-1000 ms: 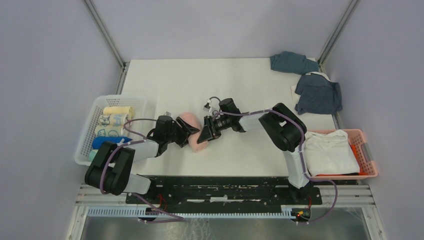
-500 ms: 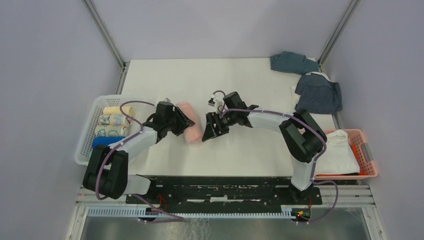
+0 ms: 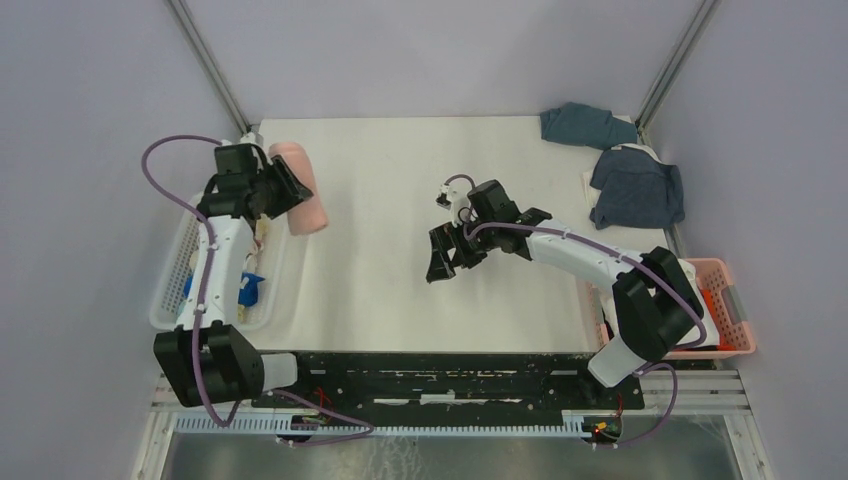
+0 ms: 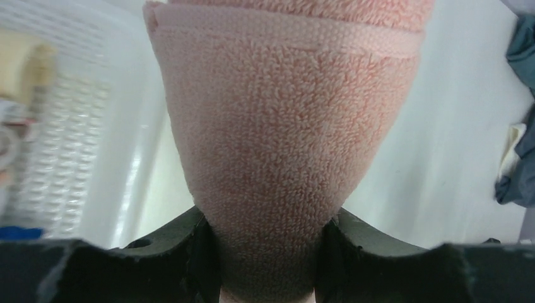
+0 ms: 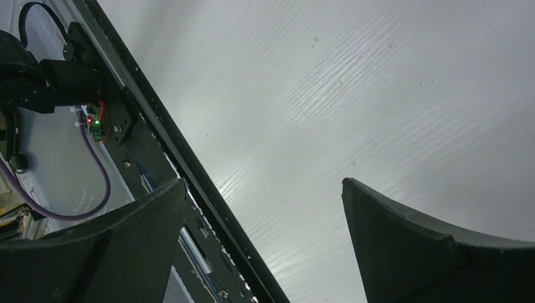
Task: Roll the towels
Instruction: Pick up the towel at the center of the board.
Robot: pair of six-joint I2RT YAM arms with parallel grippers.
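Top view. Left end effector (image 3: 287,188) out at the far left of the bench (image 3: 400,160), clamped across a rolled pink towel (image 3: 308,197). Roll held lengthwise front to back, just beside the far end of the white lattice basket (image 3: 170,295). Lifted, not resting. A scrap of bright blue (image 3: 250,290) showing inside that basket beside the arm. Right end effector (image 3: 445,262) near mid-bench, jaws spread, gripping nothing, well apart from the pink roll. Slate blue towel (image 3: 585,125) and dark navy towel (image 3: 637,188) crumpled at the far right corner, unrolled. Pink lattice basket (image 3: 738,325) at the near right edge.

Left wrist view. Pink terry filling most of the picture, pinched at its lower end between both black fingers (image 4: 180,252), flaring wider away from them. White basket wall blurred on the left, bare bench on the right, blue-grey cloth (image 4: 520,170) at the right border.

Right wrist view. Two dark fingers (image 5: 410,240) held wide, only bare white bench between them. Black frame rail (image 5: 151,145) running diagonally along the bench edge, purple cable (image 5: 94,189) looping beyond it.
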